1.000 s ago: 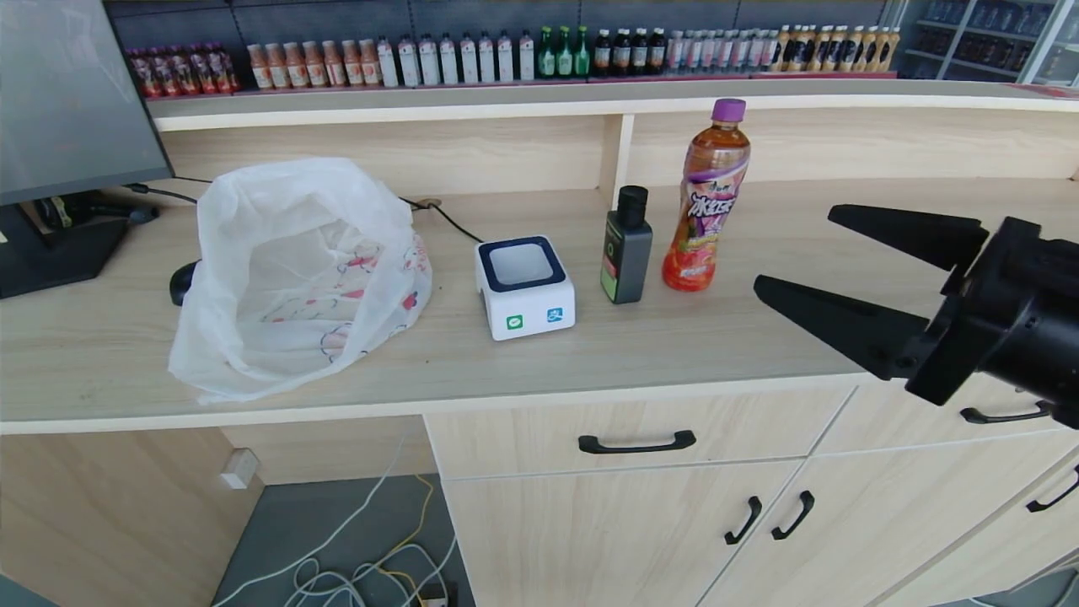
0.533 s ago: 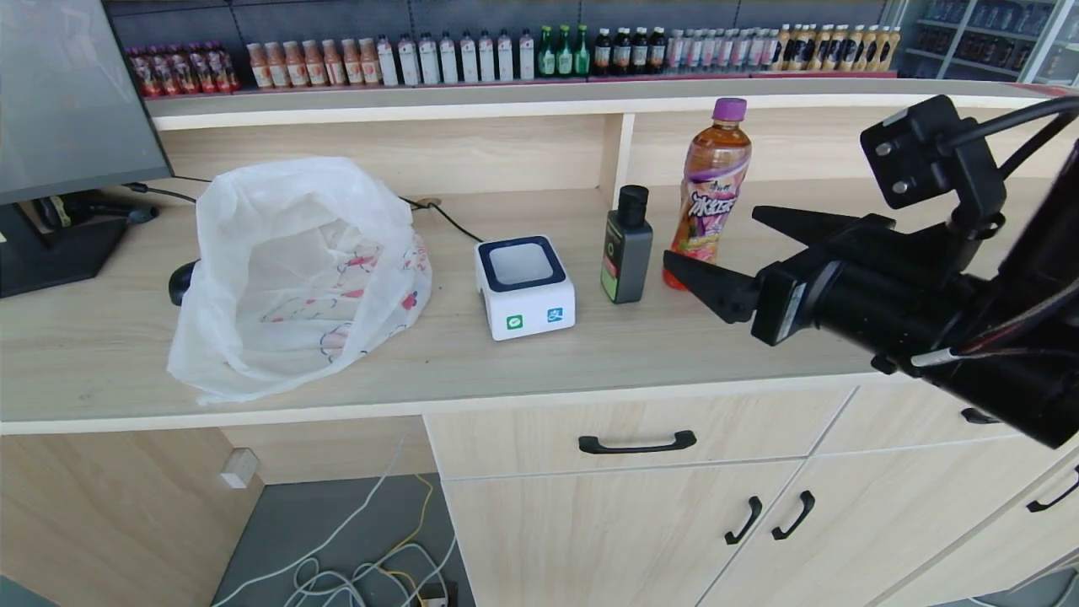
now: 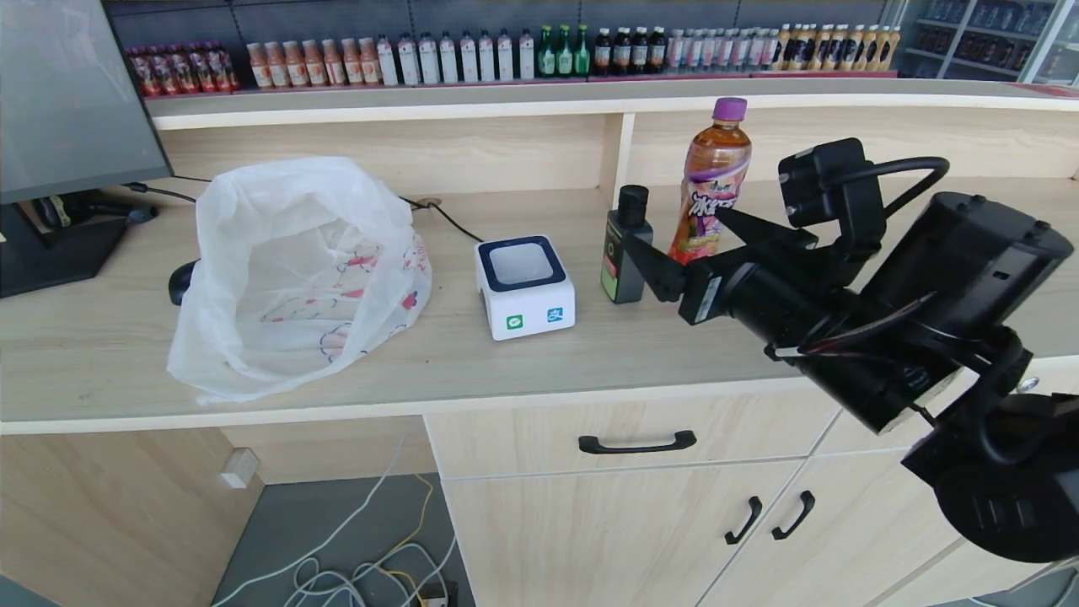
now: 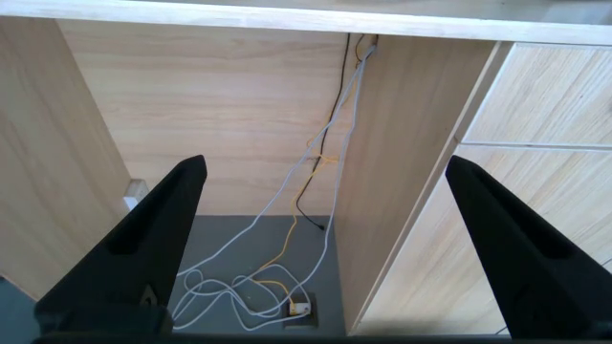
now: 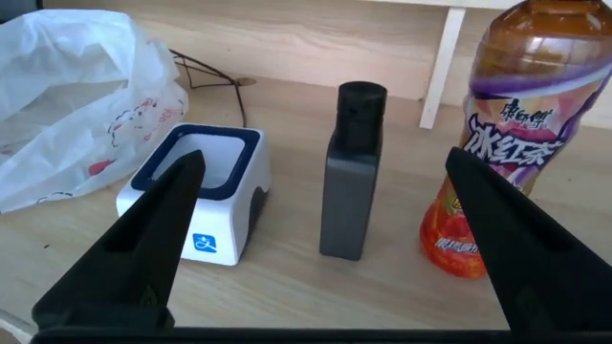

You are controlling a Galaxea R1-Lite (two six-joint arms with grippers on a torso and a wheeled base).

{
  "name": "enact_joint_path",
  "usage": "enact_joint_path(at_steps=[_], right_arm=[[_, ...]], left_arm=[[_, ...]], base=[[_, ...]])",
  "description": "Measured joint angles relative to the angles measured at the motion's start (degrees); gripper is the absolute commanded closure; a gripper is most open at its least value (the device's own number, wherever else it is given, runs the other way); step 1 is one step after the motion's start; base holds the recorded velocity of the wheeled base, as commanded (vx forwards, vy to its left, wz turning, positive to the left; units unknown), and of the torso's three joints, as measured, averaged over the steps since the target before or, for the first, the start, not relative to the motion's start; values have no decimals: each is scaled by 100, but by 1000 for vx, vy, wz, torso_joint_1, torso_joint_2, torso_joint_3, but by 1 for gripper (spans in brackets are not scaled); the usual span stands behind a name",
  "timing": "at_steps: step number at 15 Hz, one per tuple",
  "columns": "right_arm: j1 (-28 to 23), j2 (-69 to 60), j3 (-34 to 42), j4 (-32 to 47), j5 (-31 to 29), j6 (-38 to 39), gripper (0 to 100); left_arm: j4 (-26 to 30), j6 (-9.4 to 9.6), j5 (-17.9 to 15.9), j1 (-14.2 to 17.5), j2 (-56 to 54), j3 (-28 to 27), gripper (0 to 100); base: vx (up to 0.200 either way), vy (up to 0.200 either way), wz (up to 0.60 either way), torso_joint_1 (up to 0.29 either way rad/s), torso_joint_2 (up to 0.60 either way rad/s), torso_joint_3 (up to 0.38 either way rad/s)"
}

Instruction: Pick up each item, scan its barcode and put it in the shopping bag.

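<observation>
On the wooden counter (image 3: 438, 362) stand a dark grey bottle (image 3: 626, 249) with a black cap and, to its right, a taller orange drink bottle (image 3: 712, 181) with a purple cap. Left of them are a white barcode scanner (image 3: 524, 287) and an open white shopping bag (image 3: 295, 270). My right gripper (image 3: 679, 232) is open, just in front of the two bottles and touching neither. In the right wrist view the dark bottle (image 5: 352, 182) stands between its fingers (image 5: 143, 258), farther off, with the drink bottle (image 5: 507, 143), scanner (image 5: 201, 191) and bag (image 5: 76, 105) around. My left gripper (image 4: 325, 162) is held open in front of the counter, at about the height of its top.
A monitor (image 3: 67, 93) and a black mouse (image 3: 181, 282) sit at the counter's left end. A raised shelf (image 3: 506, 105) with rows of bottles runs behind, with an upright divider (image 3: 620, 152) behind the dark bottle. Drawers (image 3: 636, 441) and floor cables (image 3: 354, 556) lie below.
My right arm has swung in from the right edge, leftward and toward the two bottles, its gripper staying open. Everything on the counter has stayed put.
</observation>
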Motion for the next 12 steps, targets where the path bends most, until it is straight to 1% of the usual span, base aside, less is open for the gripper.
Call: enact_joint_path(at_steps=[1, 3, 7, 12], right_arm=[[0, 183, -41, -221, -16, 16, 0], [0, 467, -133, -411, -21, 32, 0], [-4, 805, -330, -446, -21, 238, 0], [-41, 1235, -767, -594, -43, 377, 0]], left_arm=[[0, 0, 0, 0, 0, 0, 0], [0, 0, 0, 0, 0, 0, 0], [0, 0, 0, 0, 0, 0, 0], [0, 0, 0, 0, 0, 0, 0]], base=[[0, 0, 0, 0, 0, 0], [0, 0, 0, 0, 0, 0], [0, 0, 0, 0, 0, 0], [0, 0, 0, 0, 0, 0]])
